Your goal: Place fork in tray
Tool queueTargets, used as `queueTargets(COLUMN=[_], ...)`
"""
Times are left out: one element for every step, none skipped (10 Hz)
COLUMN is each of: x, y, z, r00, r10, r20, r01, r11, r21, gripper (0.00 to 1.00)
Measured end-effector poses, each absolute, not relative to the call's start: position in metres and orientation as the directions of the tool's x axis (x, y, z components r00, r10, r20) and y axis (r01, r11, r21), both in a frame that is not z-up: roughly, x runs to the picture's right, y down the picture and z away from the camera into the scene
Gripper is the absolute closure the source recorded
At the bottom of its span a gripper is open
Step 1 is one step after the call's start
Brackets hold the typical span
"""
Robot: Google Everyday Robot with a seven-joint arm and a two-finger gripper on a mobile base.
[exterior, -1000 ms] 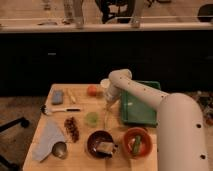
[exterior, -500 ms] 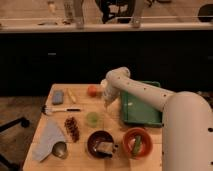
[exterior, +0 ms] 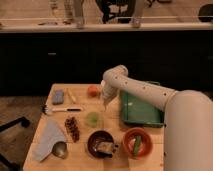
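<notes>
White arm reaches in from the lower right across the wooden table (exterior: 112, 152); the gripper (exterior: 105, 101) hangs at its end above the table's middle, just left of the tray (exterior: 142, 120) and above the small green cup (exterior: 92, 119). Finger opening: cannot tell, and cannot tell whether the fork is held; the fork cannot be made out anywhere. Tray sits at the table's right side. Orange bowl (exterior: 136, 143) lies in front of the tray, dark bowl (exterior: 100, 144) left of it. Black-handled utensil (exterior: 61, 109) lies at the left.
</notes>
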State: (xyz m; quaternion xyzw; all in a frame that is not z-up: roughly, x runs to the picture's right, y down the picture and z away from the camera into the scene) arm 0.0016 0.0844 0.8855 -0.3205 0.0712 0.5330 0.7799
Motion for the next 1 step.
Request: queueTargets(x=[0.0006], y=[0.0813], z=[0.8817], r00=[0.427], r10=[0.788], r20=[-0.444], r01=[-0.875], r11=[0.236], r21=[-0.422], gripper=[1.00])
